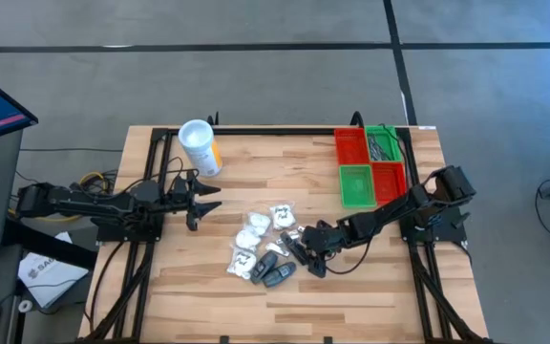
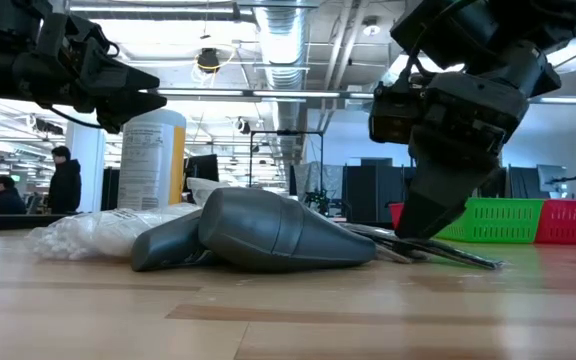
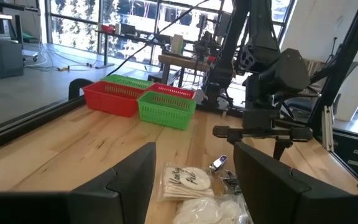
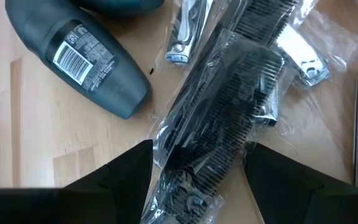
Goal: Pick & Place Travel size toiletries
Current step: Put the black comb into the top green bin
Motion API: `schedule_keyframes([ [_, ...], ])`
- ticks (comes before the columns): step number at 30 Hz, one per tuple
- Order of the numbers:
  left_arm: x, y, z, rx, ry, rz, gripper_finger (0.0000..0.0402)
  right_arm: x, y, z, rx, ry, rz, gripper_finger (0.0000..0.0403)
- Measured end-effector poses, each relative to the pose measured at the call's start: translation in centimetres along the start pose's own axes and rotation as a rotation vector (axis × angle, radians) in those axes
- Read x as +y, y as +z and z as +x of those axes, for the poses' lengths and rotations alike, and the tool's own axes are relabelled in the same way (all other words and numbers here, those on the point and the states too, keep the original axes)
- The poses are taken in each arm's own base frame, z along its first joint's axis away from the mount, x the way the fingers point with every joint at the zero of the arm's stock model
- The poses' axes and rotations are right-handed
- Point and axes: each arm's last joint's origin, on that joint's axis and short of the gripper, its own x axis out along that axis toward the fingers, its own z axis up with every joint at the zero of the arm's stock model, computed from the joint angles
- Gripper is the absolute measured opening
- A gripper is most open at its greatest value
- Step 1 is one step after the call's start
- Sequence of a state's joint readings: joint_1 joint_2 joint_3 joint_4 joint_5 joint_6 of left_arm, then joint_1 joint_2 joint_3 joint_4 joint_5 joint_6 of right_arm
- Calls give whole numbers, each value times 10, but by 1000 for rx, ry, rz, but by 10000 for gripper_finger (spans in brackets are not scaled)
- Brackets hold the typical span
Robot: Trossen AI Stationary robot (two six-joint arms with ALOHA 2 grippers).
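The right tool hangs low over the middle of the bench, its two dark fingers spread apart with nothing clamped between them. Directly under it, framed by those fingers in the right wrist view, lies a black comb in a clear wrapper, flat on the wood. Just beside the comb rests a dark grey bottle on its side, its barcode label facing up, and a metal nail clipper lies touching the comb's wrapper. A second wrapped clipper sits on the comb's other side.

Outward from there, the rest of the travel size toiletries form a loose cluster near the bench centre: white clear-wrapped packets toward the left arm, and dark little bottles at the near edge of the pile. In the low view one grey bottle fills the foreground with the white packets behind it.

The left tool waits above the bench's left side, fingers likewise parted and empty, pointing toward the pile. Beside it, a white canister with a yellow label stands upright. At the far right corner sit the red and green bins, touching one another.
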State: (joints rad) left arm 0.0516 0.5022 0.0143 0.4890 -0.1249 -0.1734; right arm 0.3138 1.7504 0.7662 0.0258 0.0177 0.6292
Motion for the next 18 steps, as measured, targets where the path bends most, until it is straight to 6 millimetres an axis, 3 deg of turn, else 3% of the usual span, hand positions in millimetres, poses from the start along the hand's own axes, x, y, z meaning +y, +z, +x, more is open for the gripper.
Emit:
schedule_keyframes([
  [18,0,0,0,1,0,-12,209,0,-10,8,-15,-109,5,231],
])
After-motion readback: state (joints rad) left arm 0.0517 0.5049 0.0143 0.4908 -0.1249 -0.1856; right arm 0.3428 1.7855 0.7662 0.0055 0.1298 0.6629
